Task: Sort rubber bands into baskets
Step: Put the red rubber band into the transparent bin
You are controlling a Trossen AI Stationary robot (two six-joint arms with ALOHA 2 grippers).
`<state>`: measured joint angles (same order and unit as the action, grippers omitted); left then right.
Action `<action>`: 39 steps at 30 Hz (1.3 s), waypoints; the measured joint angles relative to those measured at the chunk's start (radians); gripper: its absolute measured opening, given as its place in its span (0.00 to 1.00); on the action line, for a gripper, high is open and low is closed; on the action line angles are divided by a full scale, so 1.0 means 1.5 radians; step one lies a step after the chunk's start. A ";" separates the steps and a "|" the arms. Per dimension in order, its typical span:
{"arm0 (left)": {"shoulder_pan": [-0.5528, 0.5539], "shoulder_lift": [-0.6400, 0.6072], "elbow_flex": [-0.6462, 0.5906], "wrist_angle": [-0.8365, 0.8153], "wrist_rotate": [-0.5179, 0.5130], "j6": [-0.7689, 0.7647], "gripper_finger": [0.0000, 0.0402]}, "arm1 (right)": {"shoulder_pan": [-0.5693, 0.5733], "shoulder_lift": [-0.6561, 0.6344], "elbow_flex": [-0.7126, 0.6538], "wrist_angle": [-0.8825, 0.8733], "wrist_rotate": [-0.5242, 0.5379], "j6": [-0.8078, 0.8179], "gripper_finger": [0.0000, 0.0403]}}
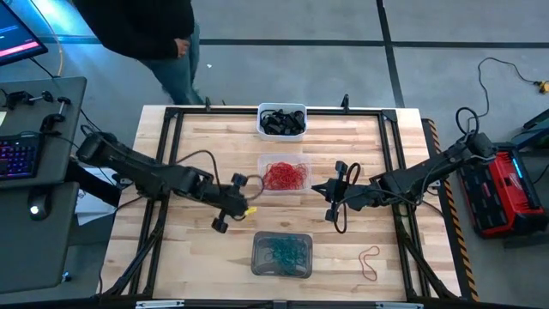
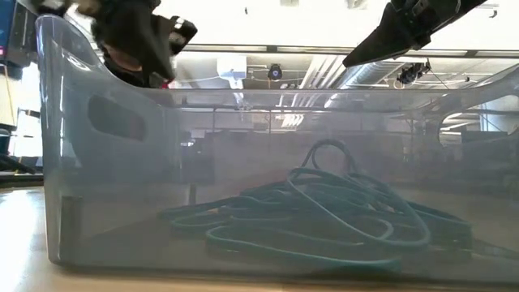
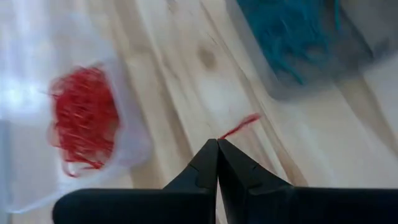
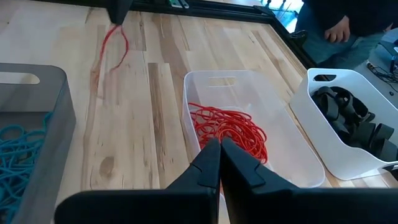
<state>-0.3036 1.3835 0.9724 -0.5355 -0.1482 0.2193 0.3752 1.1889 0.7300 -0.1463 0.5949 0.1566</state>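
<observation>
My left gripper (image 1: 248, 208) is shut on a red rubber band (image 4: 114, 41) and stands above the wood between the clear basket (image 1: 262, 163) of red bands and the grey basket (image 1: 257, 245) of teal bands. The band also shows in the left wrist view (image 3: 240, 126). My right gripper (image 1: 324, 201) is shut and empty, right of the clear basket (image 4: 292, 146). The white basket (image 1: 281, 109) of black bands stands at the far edge. One loose red band (image 1: 369, 262) lies flat on the table at the near right. My left gripper pinches the red band's upper end (image 3: 225, 135) between its two shut fingers (image 3: 205, 163). The fingers slant down from the table's left. The band hangs slack below them (image 4: 115, 46). Its lower end hangs clear of the wood.
A black frame (image 1: 171, 154) runs along the table's edges. Black cables (image 1: 343, 176) loop beside my right gripper. A person (image 1: 163, 39) stands beyond the table's far edge. Bare wood (image 1: 197, 257) lies left of the grey basket.
</observation>
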 joint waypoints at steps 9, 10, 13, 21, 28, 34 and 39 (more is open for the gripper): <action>0.071 -0.002 0.096 0.014 -0.029 -0.029 0.00 | 0.000 0.000 0.000 -0.001 0.000 0.000 0.00; 0.082 0.001 0.103 0.014 -0.029 -0.031 0.00 | 0.000 0.000 0.000 -0.001 0.000 0.000 0.00; 0.122 0.014 0.120 0.024 -0.030 -0.034 0.00 | 0.000 0.000 0.000 -0.002 0.000 0.000 0.00; 0.208 0.068 0.154 0.096 0.021 0.025 0.00 | 0.000 0.000 0.000 -0.005 0.000 -0.002 0.00; 0.223 0.104 0.168 0.046 0.131 0.073 0.00 | 0.000 0.000 0.000 -0.011 -0.001 0.001 0.00; 0.163 0.102 0.167 0.006 0.133 0.094 0.00 | 0.000 0.000 0.000 -0.021 -0.003 0.001 0.00; 0.107 0.100 0.136 0.054 0.125 0.097 0.00 | 0.000 0.000 0.000 -0.023 -0.004 0.001 0.00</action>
<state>-0.1438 1.5341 1.1771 -0.4552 0.0396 0.3646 0.3752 1.1892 0.7300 -0.1808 0.5892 0.1577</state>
